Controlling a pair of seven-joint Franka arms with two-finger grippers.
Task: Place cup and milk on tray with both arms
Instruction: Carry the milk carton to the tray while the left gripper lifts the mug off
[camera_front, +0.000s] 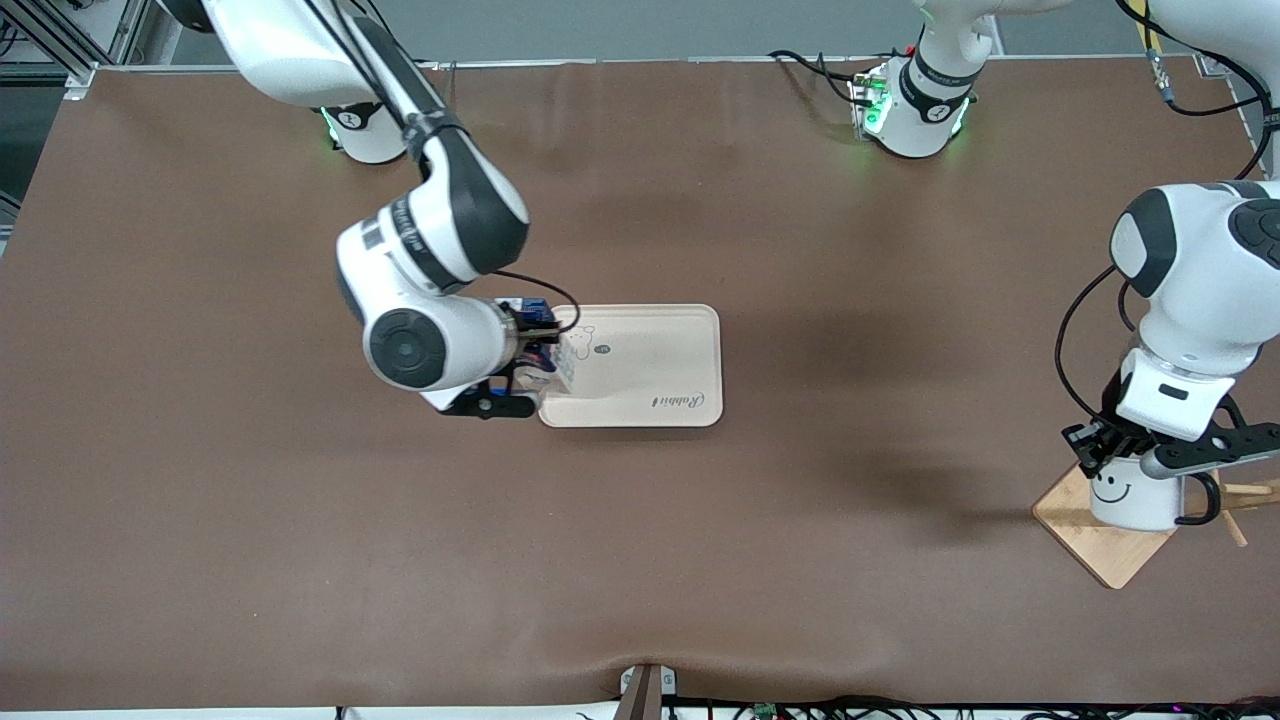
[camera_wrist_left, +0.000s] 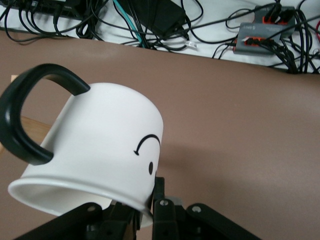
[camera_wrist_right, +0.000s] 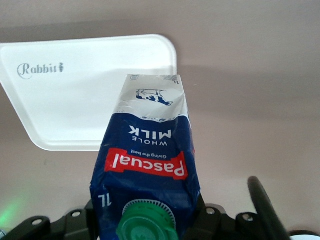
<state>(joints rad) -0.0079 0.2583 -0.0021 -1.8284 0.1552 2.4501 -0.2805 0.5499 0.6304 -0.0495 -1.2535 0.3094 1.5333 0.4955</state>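
Observation:
My right gripper (camera_front: 533, 352) is shut on the milk (camera_front: 531, 312), a dark-blue carton with a green cap (camera_wrist_right: 146, 226), gripped by its top (camera_wrist_right: 145, 165). The carton's pale lower end (camera_front: 566, 366) hangs over the cream tray (camera_front: 660, 350) at the tray's end toward the right arm. Whether it touches the tray I cannot tell. My left gripper (camera_front: 1103, 452) is shut on the rim of the white smiley cup (camera_front: 1135, 497), over the wooden stand base. In the left wrist view the cup (camera_wrist_left: 100, 135) tilts, its black handle (camera_wrist_left: 20, 115) sticking out and one finger (camera_wrist_left: 159, 192) on its outer wall.
The square wooden stand base (camera_front: 1100, 550) with thin pegs (camera_front: 1245, 492) sits near the left arm's end of the brown table. Cables and a small grey box (camera_wrist_left: 255, 37) lie along the table's edge.

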